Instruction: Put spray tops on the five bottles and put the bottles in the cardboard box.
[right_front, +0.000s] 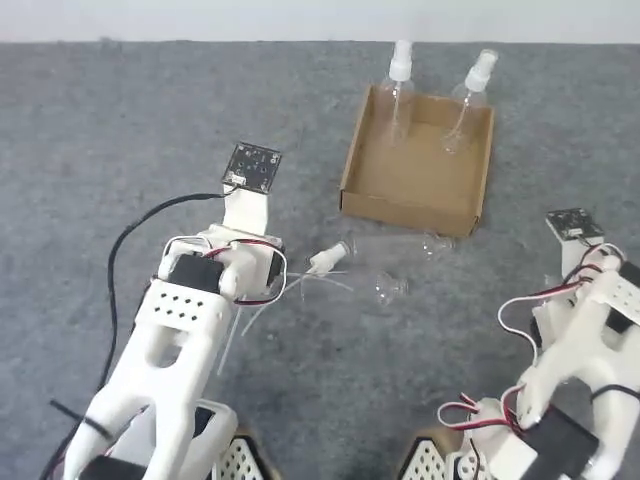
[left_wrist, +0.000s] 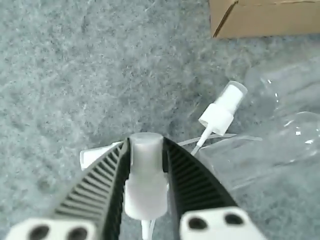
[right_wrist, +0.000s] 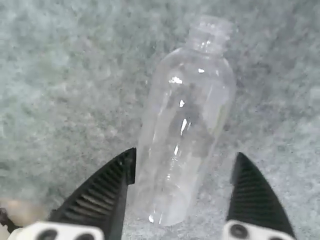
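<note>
**Left arm.** The left gripper (left_wrist: 146, 142) is clenched on a spray top (left_wrist: 146, 185). This is a white plastic pump head with a round cap, and it stands upright between the ribbed black jaws, its thin dip tube hanging below. Beyond the gripper tips and to one side, a second spray top (left_wrist: 223, 107) lies flat on the grey desk (left_wrist: 75, 60), apart from the jaws, with its tube trailing back toward them. Just past it, two clear bottles (left_wrist: 265, 150) lie on their sides. Farther ahead of the gripper is a corner of the cardboard box (left_wrist: 260, 20).

**Centre.** From above, the cardboard box (right_front: 415, 215) is a shallow open tray. Two capped bottles (right_front: 398, 90) stand upright along its far wall, each transparent with a white spray top fitted.

**Right arm.** The right gripper (right_wrist: 185, 155) is released, its jaws spread wide. An uncapped bottle (right_wrist: 185, 135) lies on the desk between them, touching neither. It is transparent, with rounded shoulders, and its threaded neck points away from the gripper.
</note>
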